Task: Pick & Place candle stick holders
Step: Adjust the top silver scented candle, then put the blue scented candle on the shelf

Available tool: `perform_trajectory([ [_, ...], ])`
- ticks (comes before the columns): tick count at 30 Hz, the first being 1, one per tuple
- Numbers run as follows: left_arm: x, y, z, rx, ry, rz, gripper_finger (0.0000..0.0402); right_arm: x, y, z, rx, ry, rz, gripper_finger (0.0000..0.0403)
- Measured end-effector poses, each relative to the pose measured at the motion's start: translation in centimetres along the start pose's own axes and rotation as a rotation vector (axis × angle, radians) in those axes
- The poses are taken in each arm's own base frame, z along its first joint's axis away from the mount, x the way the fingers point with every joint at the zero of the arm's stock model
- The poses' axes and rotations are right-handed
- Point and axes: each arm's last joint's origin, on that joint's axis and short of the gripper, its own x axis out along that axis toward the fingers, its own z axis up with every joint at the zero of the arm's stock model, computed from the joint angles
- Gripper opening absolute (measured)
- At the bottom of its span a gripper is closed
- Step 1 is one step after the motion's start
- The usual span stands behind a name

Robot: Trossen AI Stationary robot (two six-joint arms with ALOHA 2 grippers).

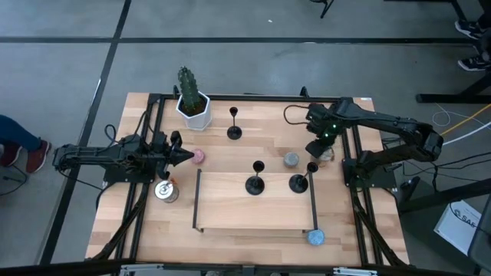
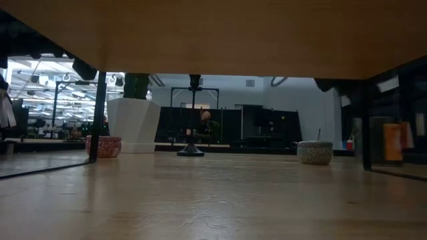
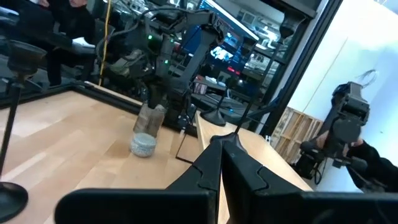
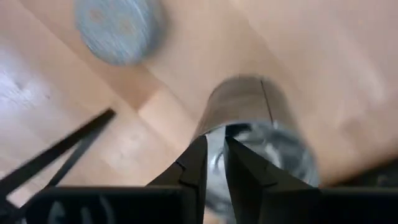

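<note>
From above, my left gripper (image 1: 186, 156) hangs at the left side of the table (image 1: 230, 222), fingers pressed together on nothing, its tip just beside a small pink tin (image 1: 199, 156), with a metal can (image 1: 165, 190) close below it in the picture. My right gripper (image 1: 325, 152) is at the right side, directly over a second can (image 1: 327, 154) that stands beside a grey tin (image 1: 291, 159). One candle stick holder (image 1: 234, 123) stands alone near the white potted cactus (image 1: 192, 102); two more holders (image 1: 255, 178) stand on the raised board inside the thin black frame (image 1: 197, 201), the other one (image 1: 300, 179) near the frame's right rail. A blue tin (image 1: 315, 237) lies at the frame's near right corner. From table height, the lone holder's base (image 2: 191, 151) sits on the wood between the pink tin and the grey tin. Past my left wrist, my closed fingers (image 3: 211, 163) point toward the grey tin and the can under the right arm. Past my right wrist, my fingers (image 4: 194, 163) stand a narrow gap apart around the can's rim (image 4: 249, 134).
</note>
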Motion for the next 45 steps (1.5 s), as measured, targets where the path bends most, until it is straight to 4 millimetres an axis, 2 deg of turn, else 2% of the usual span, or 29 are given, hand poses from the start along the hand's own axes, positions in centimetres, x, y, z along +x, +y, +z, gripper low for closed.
perform_trajectory([
  [3, 0.0, 0.1, 0.1, 0.000, -0.016, 0.035, 0.0006, -0.1, 0.2, 1.0, -0.073, -0.103, 0.012, 0.0057],
  [10, 0.0, 0.2, 0.1, 0.000, -0.028, 0.060, 0.0006, -0.1, 0.2, 1.3, -0.131, -0.131, 0.014, 0.0057],
  [25, 0.0, 0.2, 0.1, -0.002, -0.030, 0.065, 0.0006, -0.5, -0.8, -2.8, 0.028, 0.276, -0.150, 0.0057],
  [33, 0.0, 0.2, 0.1, 0.000, -0.030, 0.066, 0.0006, -1.0, -0.7, -3.3, 0.035, 0.316, -0.145, 0.0057],
  [39, 0.0, 0.2, 0.1, 0.000, -0.030, 0.066, 0.0006, -3.9, 0.1, -2.8, -0.030, 0.178, -0.090, 0.0057],
  [42, 0.0, 0.2, 0.1, 0.000, -0.030, 0.067, 0.0006, -5.0, 0.6, -1.7, -0.104, 0.030, -0.071, 0.0057],
  [45, 0.0, 0.2, 0.1, 0.016, -0.034, 0.078, 0.0006, -5.2, 1.0, 0.0, -0.185, -0.142, -0.047, 0.0057],
])
